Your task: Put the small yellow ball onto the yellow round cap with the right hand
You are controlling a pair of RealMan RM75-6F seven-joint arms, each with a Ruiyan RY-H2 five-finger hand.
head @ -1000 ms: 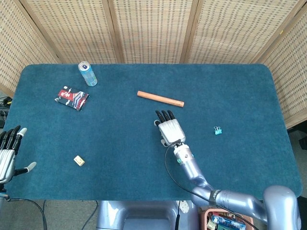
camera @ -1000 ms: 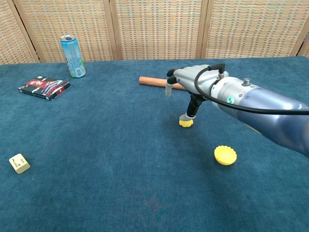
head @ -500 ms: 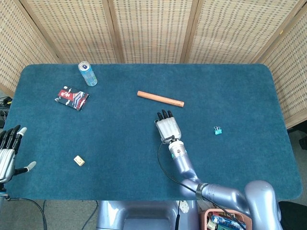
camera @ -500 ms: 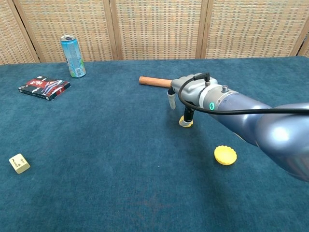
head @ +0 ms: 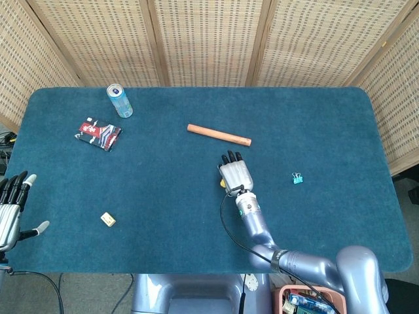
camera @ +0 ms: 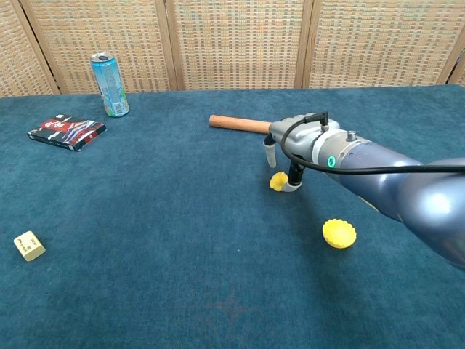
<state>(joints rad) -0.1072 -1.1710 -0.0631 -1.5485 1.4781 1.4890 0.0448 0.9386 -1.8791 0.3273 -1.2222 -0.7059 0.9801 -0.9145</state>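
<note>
The small yellow ball (camera: 277, 181) lies on the blue cloth; in the head view only a sliver of the ball (head: 222, 184) shows at the hand's left edge. My right hand (camera: 294, 149) hovers palm down just over it, fingers stretched out flat in the head view, where the right hand (head: 236, 174) covers most of the ball. One lowered fingertip (camera: 293, 182) touches the ball's right side; nothing grips it. The yellow round cap (camera: 339, 233) sits nearer and to the right, hidden under the arm in the head view. My left hand (head: 10, 209) is over the table's left edge, fingers apart, empty.
A wooden stick (camera: 236, 123) lies just behind the right hand. A drink can (camera: 109, 84) and a red packet (camera: 67, 132) are at the far left, a beige block (camera: 29, 246) at the near left, a blue binder clip (head: 298, 178) to the right.
My right hand has shifted a little to the right. The ball, earlier under the lowered finger, now shows to that finger's left. The left hand has not moved.
</note>
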